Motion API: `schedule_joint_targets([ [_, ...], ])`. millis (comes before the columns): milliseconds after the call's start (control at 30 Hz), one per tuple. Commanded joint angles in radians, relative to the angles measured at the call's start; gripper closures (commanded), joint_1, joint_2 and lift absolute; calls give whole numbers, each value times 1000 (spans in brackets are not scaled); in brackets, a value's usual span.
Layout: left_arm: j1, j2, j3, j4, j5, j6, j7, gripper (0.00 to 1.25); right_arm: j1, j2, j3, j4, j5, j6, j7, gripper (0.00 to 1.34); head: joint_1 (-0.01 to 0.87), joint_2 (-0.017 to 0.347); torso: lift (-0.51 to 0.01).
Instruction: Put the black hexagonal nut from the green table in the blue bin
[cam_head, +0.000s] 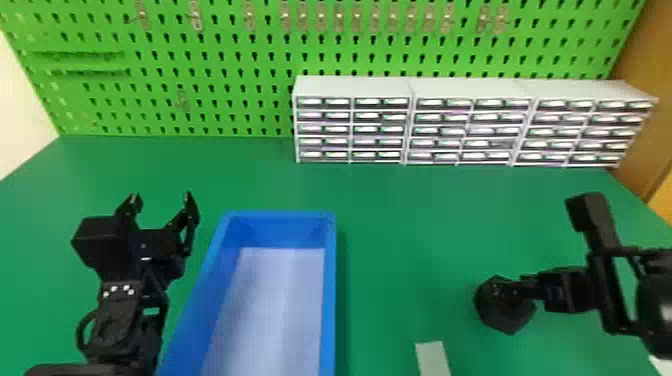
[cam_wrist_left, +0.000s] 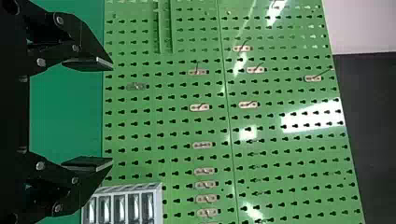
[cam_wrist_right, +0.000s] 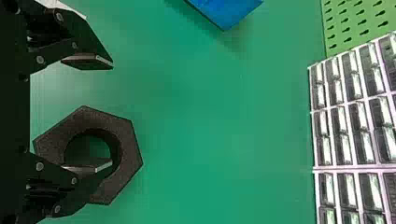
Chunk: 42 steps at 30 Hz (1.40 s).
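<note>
Black hexagonal nut (cam_wrist_right: 125, 140): lying flat on the green table (cam_head: 400, 240), well apart from the blue bin (cam_head: 328, 300) and to the robot's right of it. Six-sided, charcoal with a brownish cast, matte, faintly grainy; thick walls, plain straight edges, corners crisp. Right wrist view gives the round hole, green tabletop seen through it. Head view has it as a dark faceted lump, its upper part overlapped by the right gripper (cam_head: 530, 290).

Right gripper: nothing clasped, fingers spread wide. In its wrist view one finger crosses the nut's ring and part of the hole; whether it touches or dips inside, cannot tell. Other finger stands apart from the nut.

Bin: head view looks down into it, long blue walls around a pale bluish floor; right wrist view catches a blue corner.

Left gripper (cam_head: 161, 198): beside the bin, on its left, above the table; fingers apart, holding nothing.

Pale grey strip (cam_head: 433, 357) between bin and nut, at the head view's bottom edge. Small-drawer cabinets (cam_head: 352, 87) in a row along the table's back. Behind them, green pegboard (cam_head: 210, 65) with metal hooks (cam_head: 375, 20); left wrist view adds glare patches and a dark surface (cam_wrist_left: 373, 121) past the board's edge.
</note>
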Motion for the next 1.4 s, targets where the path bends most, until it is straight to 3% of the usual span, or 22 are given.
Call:
schedule_joint_targets([
  [0,1,-3,-2,0,0,0,0,521,-8,3,8,23,1,-14,1,519,657,57,-95],
  [500,0,-3,-8,0,0,0,0,521,-36,17,41,121,4,-78,1,519,657,57,-95],
  [1367,-8,-3,-20,17,11,-19,0,521,-30,16,59,231,6,-141,5,518,657,57,-95],
])
